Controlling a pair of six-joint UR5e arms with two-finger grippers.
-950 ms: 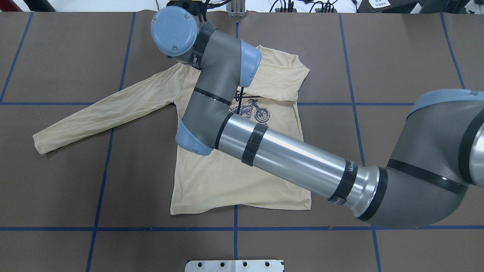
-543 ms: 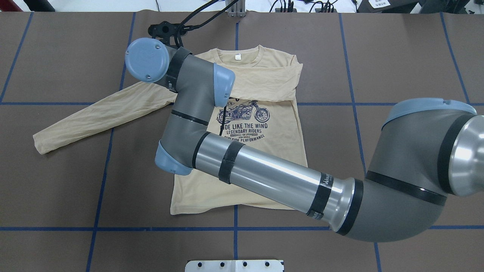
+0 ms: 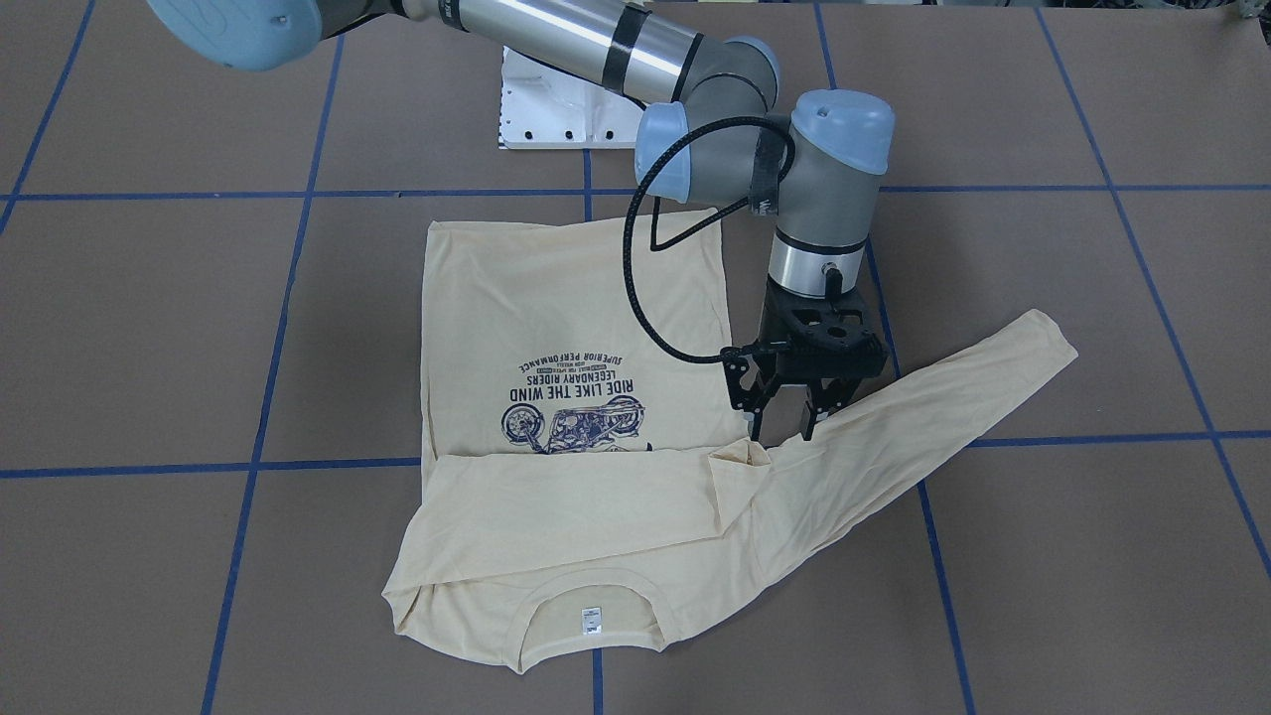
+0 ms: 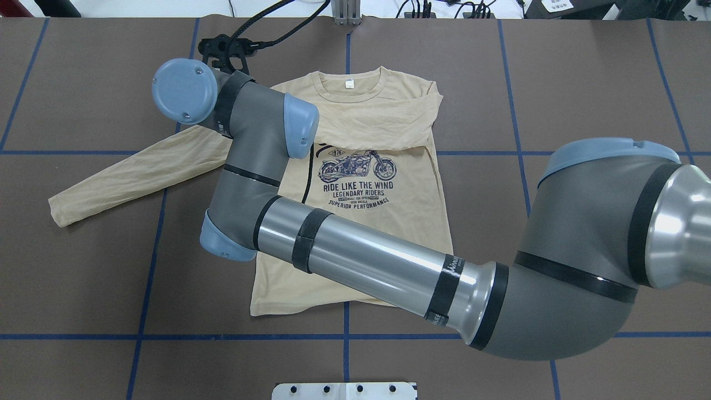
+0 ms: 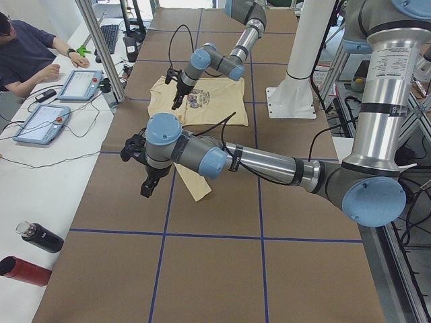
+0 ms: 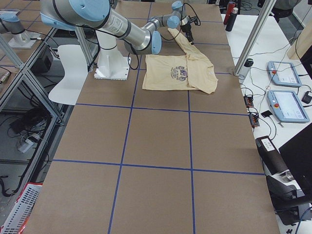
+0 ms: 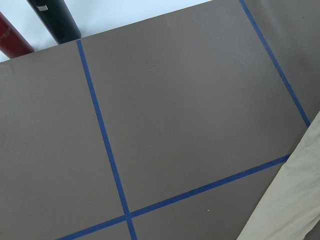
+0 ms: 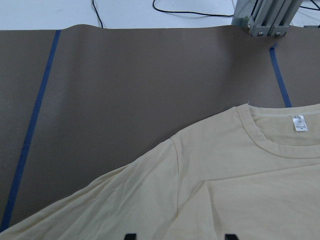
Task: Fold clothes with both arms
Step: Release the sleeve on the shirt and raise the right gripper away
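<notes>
Has swung off the collar (image 4: 349, 99) of the T-shirt (image 4: 416, 200), right tool (image 3: 782, 435) spread, empty, near the sleeve (image 3: 923, 407); left tool (image 5: 145, 188) also open, empty

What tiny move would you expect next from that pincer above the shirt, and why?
Probably a short rise of the right pincer, clear of the T-shirt at its shoulder. It hangs open and empty just above that spot; one sleeve already lies folded across the chest, while the other sleeve is stretched out to the side, unfolded.
</notes>
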